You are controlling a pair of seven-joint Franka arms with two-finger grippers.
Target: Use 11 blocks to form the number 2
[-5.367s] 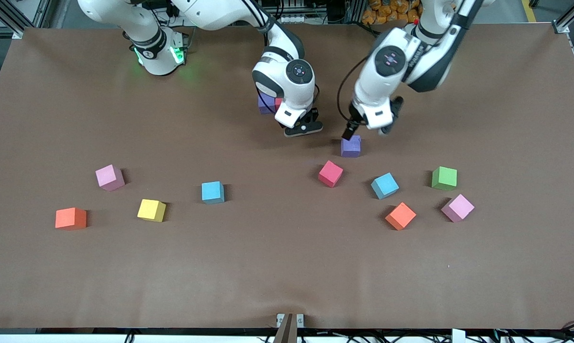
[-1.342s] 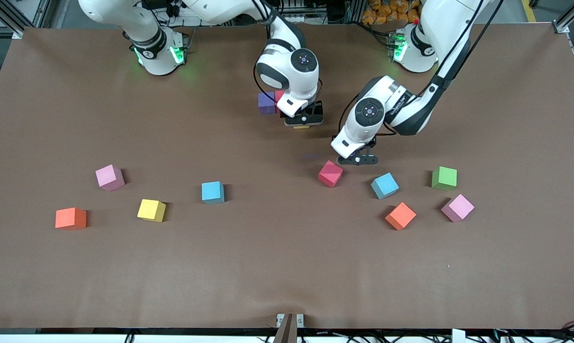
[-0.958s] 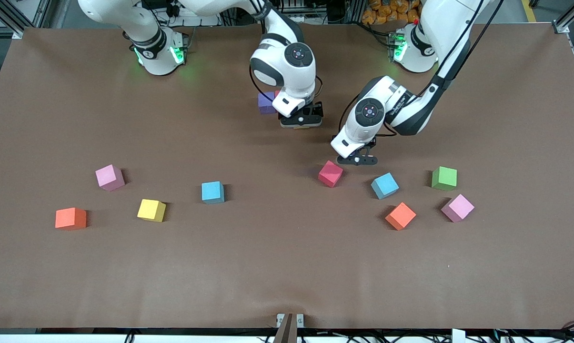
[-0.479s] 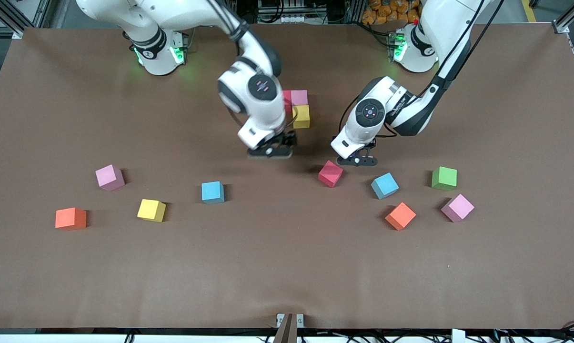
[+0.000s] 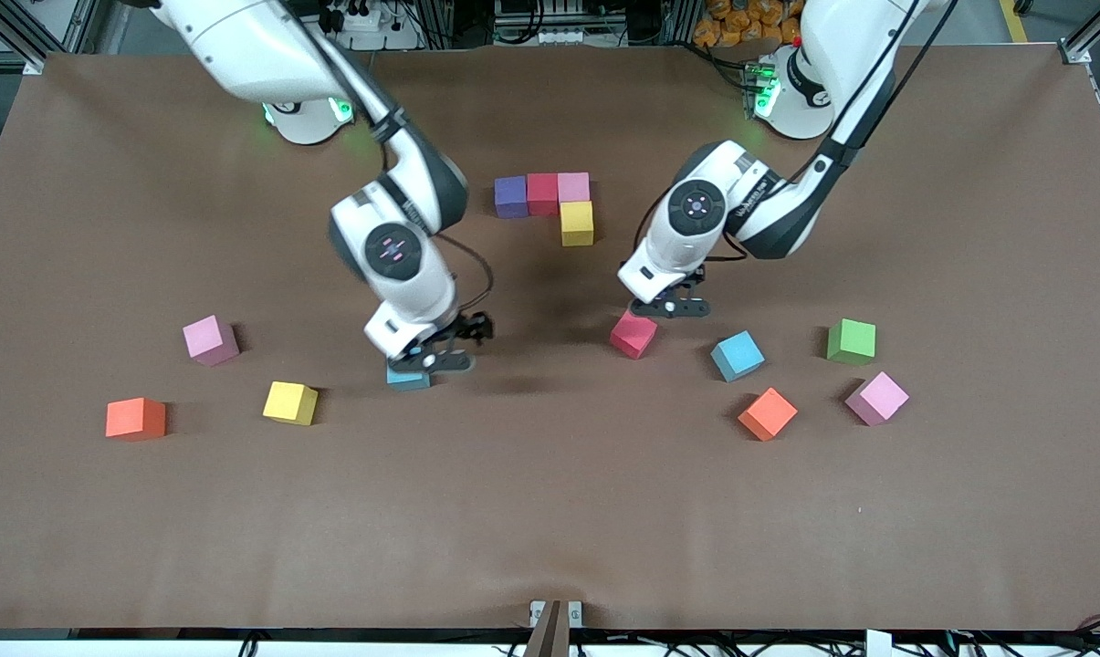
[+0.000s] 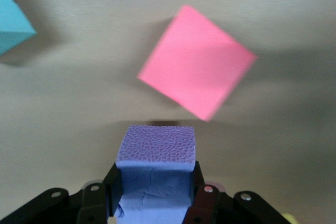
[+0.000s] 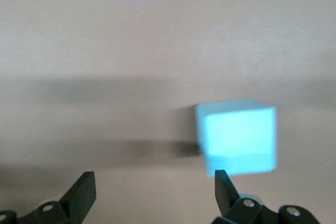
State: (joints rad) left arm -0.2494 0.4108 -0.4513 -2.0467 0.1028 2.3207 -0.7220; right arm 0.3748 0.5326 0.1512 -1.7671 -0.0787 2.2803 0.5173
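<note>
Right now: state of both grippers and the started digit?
left gripper: shut on purple block, up over the red block.
right gripper: open, empty, over the light blue block.
number 2: four blocks placed, purple, red and pink in a row, yellow under pink.

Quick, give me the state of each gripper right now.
Left gripper: shut on the purple block, over the red block.
Right gripper: open, empty, over the blue block.

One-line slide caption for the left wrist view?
Left gripper shut on a purple block, held above the table near a tilted red block; a light blue block at frame edge.
</note>
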